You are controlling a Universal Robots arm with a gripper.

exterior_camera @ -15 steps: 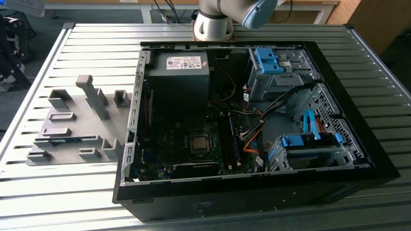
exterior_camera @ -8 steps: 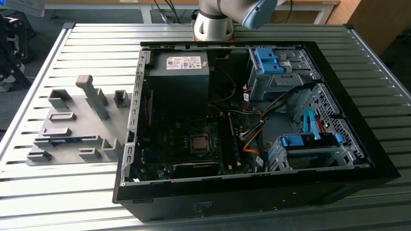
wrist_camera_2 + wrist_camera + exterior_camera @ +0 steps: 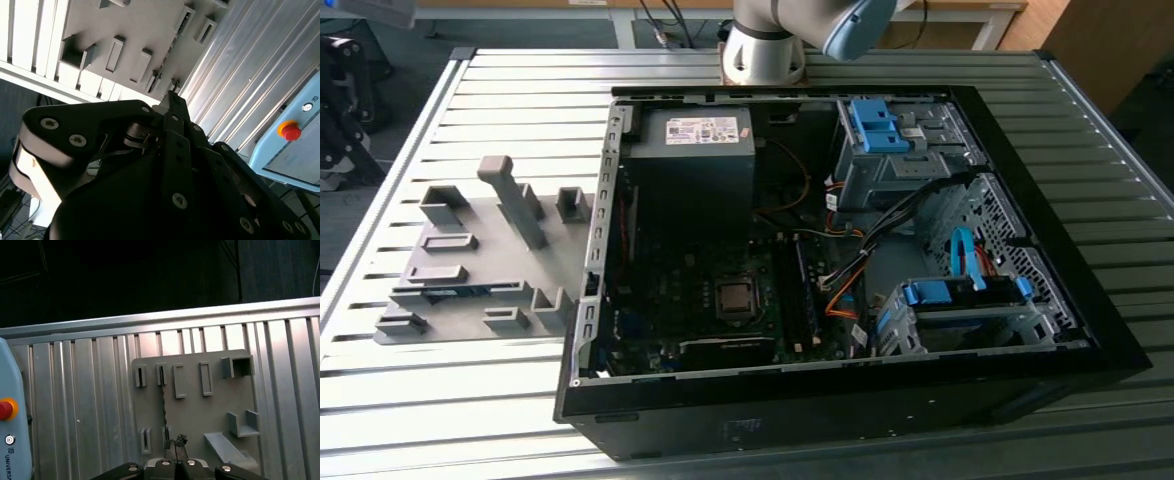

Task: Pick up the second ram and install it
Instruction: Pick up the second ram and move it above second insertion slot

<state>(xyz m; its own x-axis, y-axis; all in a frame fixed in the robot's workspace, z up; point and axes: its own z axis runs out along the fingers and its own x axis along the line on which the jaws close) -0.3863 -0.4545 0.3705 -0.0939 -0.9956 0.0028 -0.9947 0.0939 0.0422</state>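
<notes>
Table (image 3: 440, 420): silver-grey metal, ribbed in parallel slats; fixture plate (image 3: 480, 262): uniform matt grey, with the second ram (image 3: 454, 292) showing as a blue-green strip. Computer case (image 3: 854, 425): black, containing a dark power supply (image 3: 700, 165) with a white label, bright blue drive-bay clips (image 3: 874, 122), a light blue flat cable (image 3: 965, 255) and orange and black wiring (image 3: 843, 292). Gripper (image 3: 171, 102): black with silver screw heads — the pendant (image 3: 295, 160) in the second wrist view is pale blue, carrying a red button (image 3: 291, 132) on a yellow collar.
</notes>
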